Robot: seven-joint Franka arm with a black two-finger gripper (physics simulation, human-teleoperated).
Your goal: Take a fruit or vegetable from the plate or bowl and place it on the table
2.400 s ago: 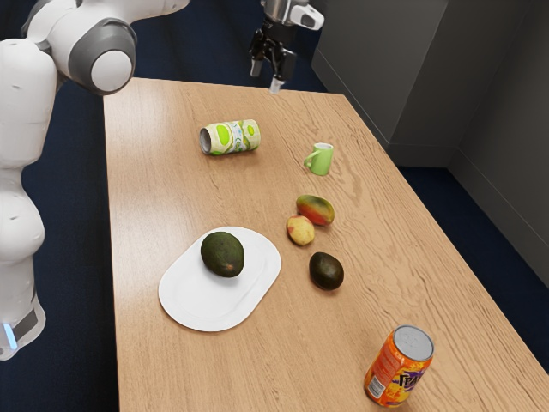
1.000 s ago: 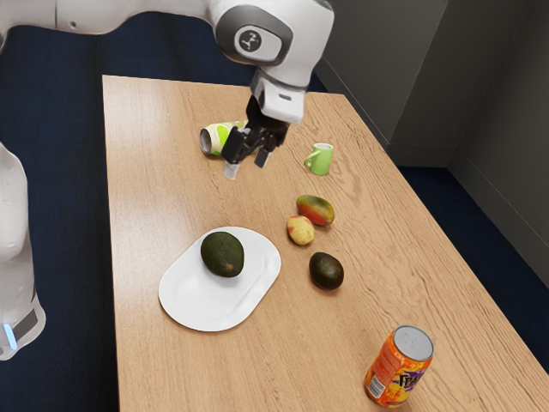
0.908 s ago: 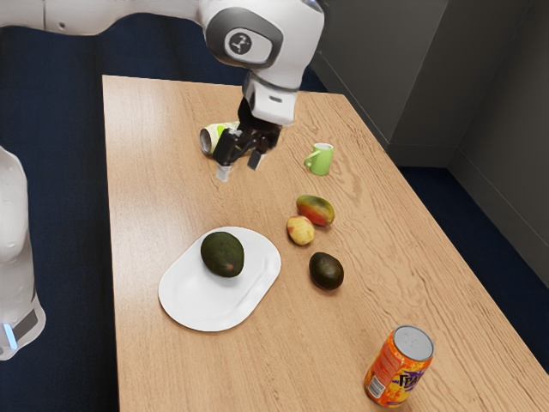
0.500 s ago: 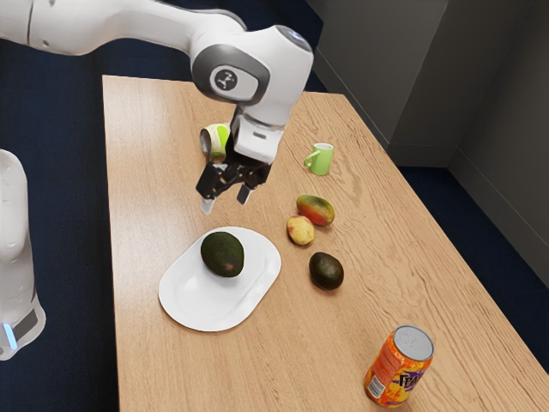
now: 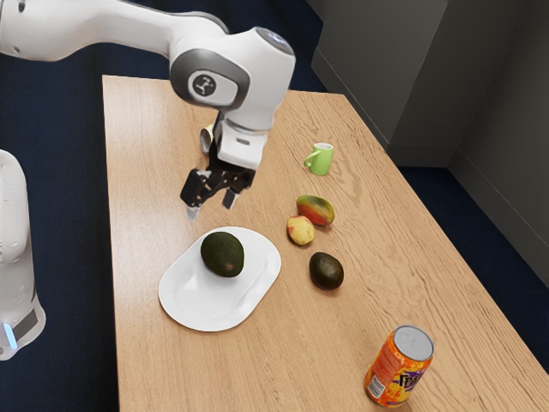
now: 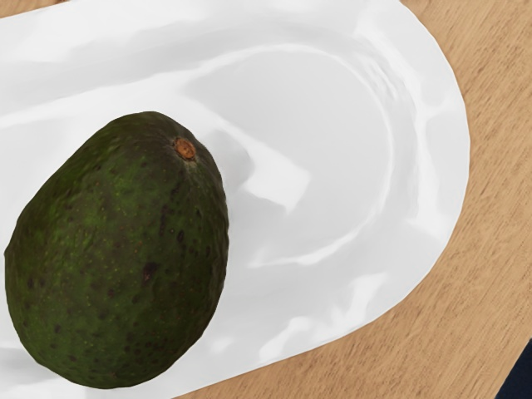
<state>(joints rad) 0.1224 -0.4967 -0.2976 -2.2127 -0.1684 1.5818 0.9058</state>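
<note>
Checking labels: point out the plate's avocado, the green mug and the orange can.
Avocado (image 6: 120,258): wrist view, its side.
Green mug (image 5: 322,161): exterior view, its body.
Orange can (image 5: 399,369): exterior view, its side.

White, smooth-shelled Franka arm (image 5: 94,27) enters at the exterior view's upper left, bends down at a grey-banded, rounded white wrist (image 5: 244,86). Black two-finger gripper (image 5: 211,208) hangs below, tilted toward the exterior view's lower left. It's open, pale fingertips (image 5: 192,213) apart. Rounded white lower arm section (image 5: 12,215) upright at the exterior view's left edge.
</note>
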